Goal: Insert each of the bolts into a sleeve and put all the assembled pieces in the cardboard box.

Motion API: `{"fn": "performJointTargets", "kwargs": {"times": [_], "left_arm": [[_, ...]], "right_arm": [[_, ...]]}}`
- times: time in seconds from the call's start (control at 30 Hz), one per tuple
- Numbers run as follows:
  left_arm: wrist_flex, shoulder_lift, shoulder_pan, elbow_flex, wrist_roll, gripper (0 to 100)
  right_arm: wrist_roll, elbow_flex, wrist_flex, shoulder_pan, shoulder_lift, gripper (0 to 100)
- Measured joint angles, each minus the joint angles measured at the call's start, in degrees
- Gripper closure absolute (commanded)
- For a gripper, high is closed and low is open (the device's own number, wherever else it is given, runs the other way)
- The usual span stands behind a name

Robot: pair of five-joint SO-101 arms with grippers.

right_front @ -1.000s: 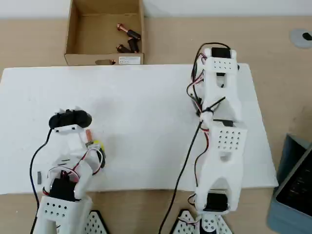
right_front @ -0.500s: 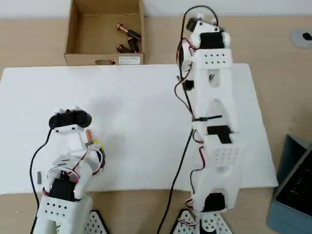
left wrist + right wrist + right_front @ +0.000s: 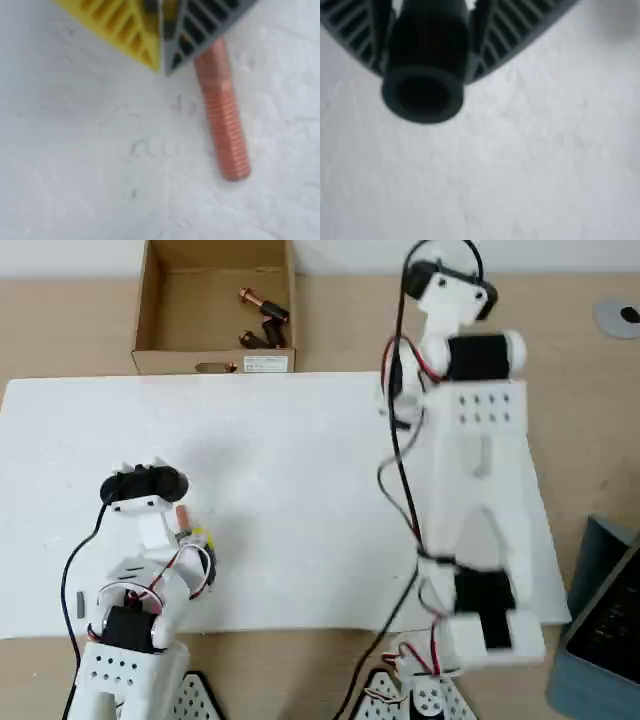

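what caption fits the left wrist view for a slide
Left pincer shut beside a threaded copper bolt on the white mat.

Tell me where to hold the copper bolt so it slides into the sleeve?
Probably pinch the copper bolt from both sides, far from its tip. The threaded end sticks out free to enter the open sleeve.

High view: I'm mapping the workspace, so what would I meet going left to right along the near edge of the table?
In order: left arm → right arm → grey bin at the picture's right edge.
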Motion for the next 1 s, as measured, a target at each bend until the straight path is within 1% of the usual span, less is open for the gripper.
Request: {"fn": "performJointTargets", "kwargs": {"times": [0.17,0.3,0.4,0.57,0.7,0.87,1.0], "left_arm": [[0.0,0.0,0.0,0.0,0.0,100],[0.5,0.1,-0.1,-0.4,2.2,100],[4.0,0.1,-0.6,-4.5,3.8,100],[11.3,1.1,-0.6,-13.5,4.1,100],[15.8,8.5,-0.6,-22.3,4.2,100],[22.2,23.7,-0.6,-36.2,4.4,100],[27.0,36.3,-0.6,-45.5,6.9,100]], "right_arm": [[0.0,13.4,0.0,0.0,-12.0,98.9],[0.0,21.9,0.0,0.0,-20.0,98.9],[0.0,28.3,-0.4,0.0,-25.6,98.9],[0.0,37.4,-1.1,0.0,-36.0,98.9],[0.0,43.1,-1.8,0.0,-43.7,98.9],[0.1,49.6,-3.8,0.0,-50.5,98.9],[0.1,51.8,-4.7,0.0,-54.2,98.9]]}}
